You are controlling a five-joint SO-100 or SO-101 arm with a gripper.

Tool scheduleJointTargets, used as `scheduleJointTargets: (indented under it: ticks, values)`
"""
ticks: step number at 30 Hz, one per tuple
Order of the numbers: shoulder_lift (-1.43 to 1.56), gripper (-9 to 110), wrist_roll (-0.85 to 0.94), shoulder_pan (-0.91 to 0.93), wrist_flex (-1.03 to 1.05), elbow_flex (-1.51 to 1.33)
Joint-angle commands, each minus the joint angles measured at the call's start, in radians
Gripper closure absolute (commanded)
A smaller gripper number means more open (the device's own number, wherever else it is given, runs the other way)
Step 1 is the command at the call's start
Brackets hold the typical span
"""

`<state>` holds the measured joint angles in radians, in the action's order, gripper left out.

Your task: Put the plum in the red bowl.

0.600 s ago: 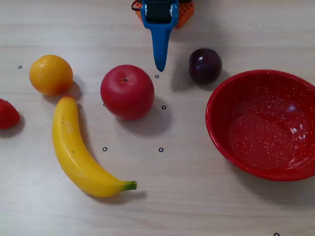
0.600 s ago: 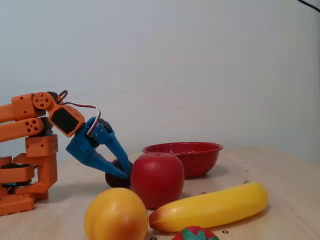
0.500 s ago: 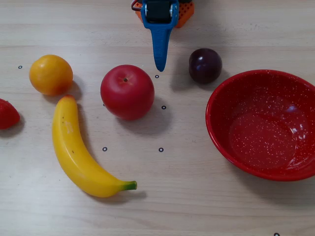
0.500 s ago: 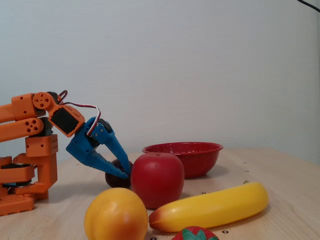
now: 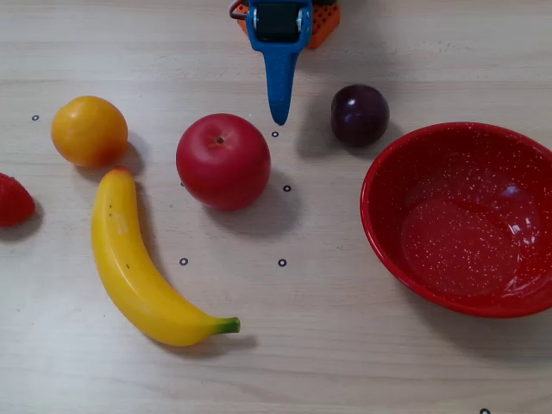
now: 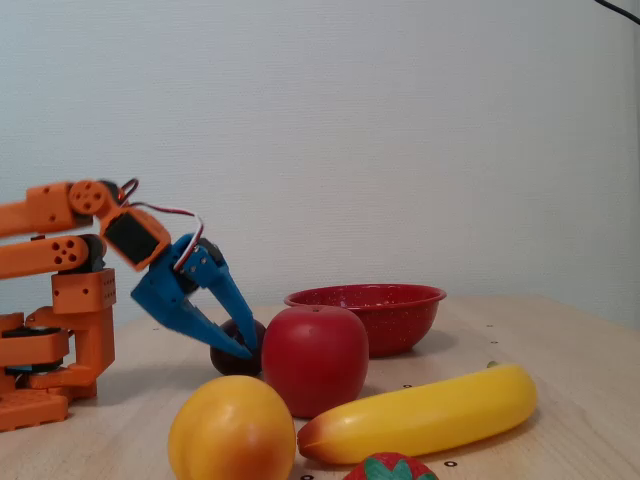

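Reaching in from the far edge of the pale wood-grain table (image 5: 345, 362), the blue two-finger gripper (image 5: 279, 116) points its tips down toward the near side in a fixed view from above, carried by the orange jointed arm (image 6: 60, 250) that a fixed view from the side shows standing at the left. In that side view the gripper (image 6: 245, 340) has its fingers together at the tips with clear space between them only farther up, and nothing is held. One blue finger (image 6: 232, 300) slopes down over the small, round, glossy dark purple plum (image 6: 232, 360); from this angle the lower tip overlaps the plum, though I cannot tell whether it touches.

From above, the plum (image 5: 360, 114) sits on the table just right of the gripper tip, with a clear strip of table between them, and just beyond the far-left rim of the large, glossy red bowl with white speckles (image 5: 405, 172). The bowl rests at the right side of the table — part of it runs off the picture's right edge — and holds nothing.

Left of the gripper tip, slightly nearer, lies the big shiny red apple (image 5: 223, 161). Farther left is the round orange fruit (image 5: 89, 131), and a long yellow banana (image 5: 138, 267) curves from beside the orange toward the near middle. A red strawberry (image 5: 13, 200) shows partly at the left edge (only its top in the side view (image 6: 392, 468)). Small black ring marks (image 5: 282, 262) dot the table around the apple.
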<state>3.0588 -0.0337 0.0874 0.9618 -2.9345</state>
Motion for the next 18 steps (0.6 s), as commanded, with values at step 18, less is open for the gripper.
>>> scheduleJointTargets:
  ticks: [18]
  values:
    - [-0.716, 96, 0.359, 0.316, 0.336, 0.834]
